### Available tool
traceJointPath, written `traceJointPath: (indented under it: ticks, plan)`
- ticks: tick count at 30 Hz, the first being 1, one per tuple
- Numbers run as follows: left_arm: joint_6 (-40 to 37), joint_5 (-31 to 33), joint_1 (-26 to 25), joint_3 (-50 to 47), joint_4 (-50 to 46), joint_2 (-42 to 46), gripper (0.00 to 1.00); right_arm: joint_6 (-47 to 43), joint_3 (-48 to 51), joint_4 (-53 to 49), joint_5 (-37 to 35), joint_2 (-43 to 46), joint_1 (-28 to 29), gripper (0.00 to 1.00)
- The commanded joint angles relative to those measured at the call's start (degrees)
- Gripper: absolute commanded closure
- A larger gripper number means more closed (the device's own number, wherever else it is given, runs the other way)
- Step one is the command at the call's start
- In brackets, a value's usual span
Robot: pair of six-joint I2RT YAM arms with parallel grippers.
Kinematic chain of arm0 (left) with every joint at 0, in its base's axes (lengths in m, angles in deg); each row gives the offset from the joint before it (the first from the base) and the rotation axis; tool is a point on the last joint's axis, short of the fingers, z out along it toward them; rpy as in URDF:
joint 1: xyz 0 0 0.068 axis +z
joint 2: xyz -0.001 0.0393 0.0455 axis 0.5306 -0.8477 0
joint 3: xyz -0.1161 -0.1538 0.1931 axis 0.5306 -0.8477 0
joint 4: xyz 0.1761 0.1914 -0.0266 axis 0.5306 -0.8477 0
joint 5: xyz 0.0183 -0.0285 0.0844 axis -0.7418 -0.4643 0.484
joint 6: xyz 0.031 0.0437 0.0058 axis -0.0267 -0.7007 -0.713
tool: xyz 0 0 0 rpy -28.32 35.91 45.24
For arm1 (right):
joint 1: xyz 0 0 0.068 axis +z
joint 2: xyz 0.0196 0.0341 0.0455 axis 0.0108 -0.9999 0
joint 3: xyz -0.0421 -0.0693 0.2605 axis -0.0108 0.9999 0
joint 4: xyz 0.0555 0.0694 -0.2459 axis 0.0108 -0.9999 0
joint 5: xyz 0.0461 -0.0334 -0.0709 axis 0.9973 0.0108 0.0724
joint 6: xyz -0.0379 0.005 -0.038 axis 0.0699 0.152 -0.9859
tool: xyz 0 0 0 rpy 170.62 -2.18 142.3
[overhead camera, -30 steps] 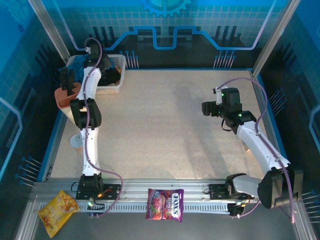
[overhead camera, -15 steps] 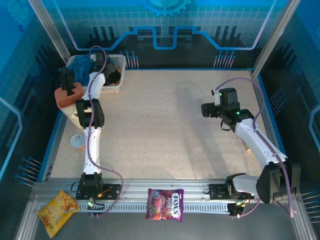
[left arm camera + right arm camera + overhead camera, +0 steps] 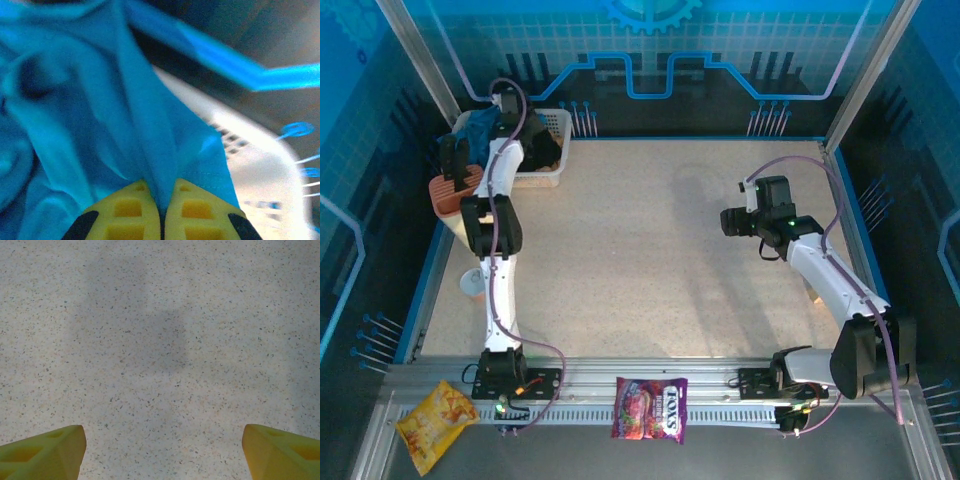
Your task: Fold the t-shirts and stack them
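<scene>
Currently the left gripper point(image 3: 161, 202) is clamped on a raised fold of the teal-blue t-shirt point(image 3: 90, 115), crumpled and creased, lying in the white basket point(image 3: 260, 170) far left. Right gripper point(image 3: 162, 450) stands wide above the table point(image 3: 160, 340).

Speckled table point(image 3: 650, 250) with white basket point(image 3: 542, 180)
</scene>
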Motion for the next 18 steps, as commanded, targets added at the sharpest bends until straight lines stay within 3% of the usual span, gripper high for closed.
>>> traceJointPath:
  ticks: [1,12,18]
  plan:
    - [-1.54,-3.9,-1.8,-0.04,1.15,12.33,1.0,0.52,-0.45,0.15,1.71,1.9,0.95,0.17]
    - [-2.8,-10.17,-8.83,-1.96,-13.39,29.41,1.0,1.63,3.44,1.03,3.3,9.42,1.04,0.16]
    - [-1.84,-11.23,-16.59,-17.55,-13.21,41.03,1.0,2.12,3.71,1.1,3.83,11.83,1.04,0.15]
